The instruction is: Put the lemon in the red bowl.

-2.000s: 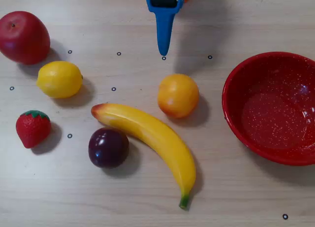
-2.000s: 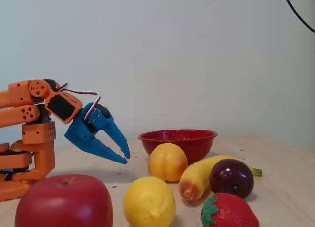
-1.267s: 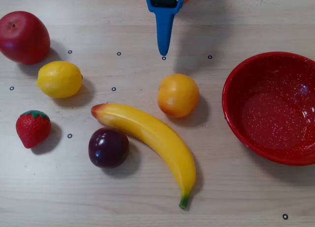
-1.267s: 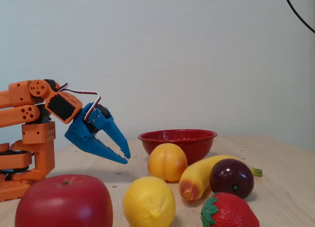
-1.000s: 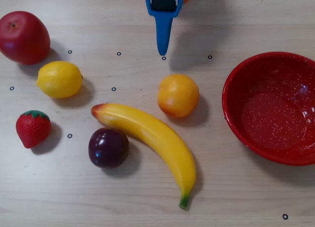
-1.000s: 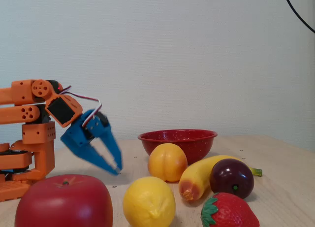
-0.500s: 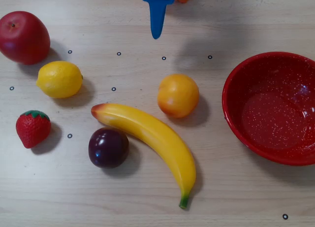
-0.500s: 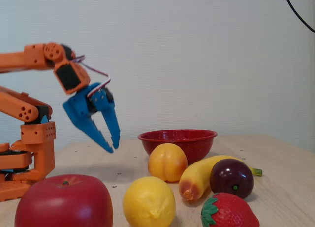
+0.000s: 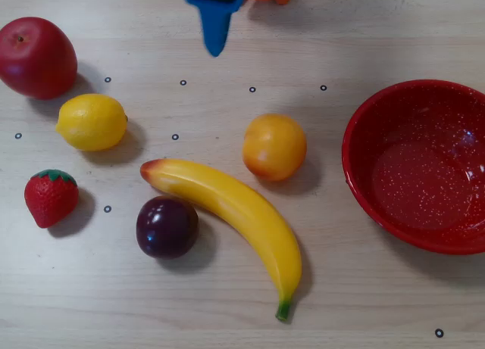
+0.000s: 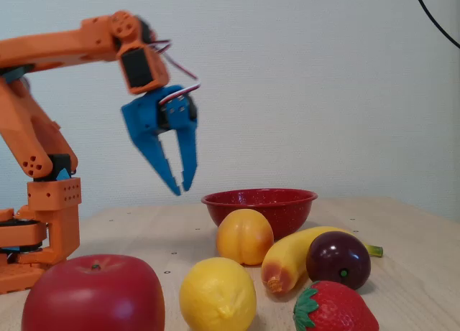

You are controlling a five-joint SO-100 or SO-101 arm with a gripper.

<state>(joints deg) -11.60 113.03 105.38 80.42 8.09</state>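
We're in the reach, gripper (image 10: pixel 183 189) raised with fingers slightly apart and empty, the lemon (image 9: pixel 92 122) on the table at nine o'clock in the overhead view, the red bowl (image 9: pixel 416 164) at three, so next we swing over and descend.

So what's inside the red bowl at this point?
Nothing: in the overhead view the red bowl shows only its speckled floor, though its right edge is cut off. The lemon sits on the table.
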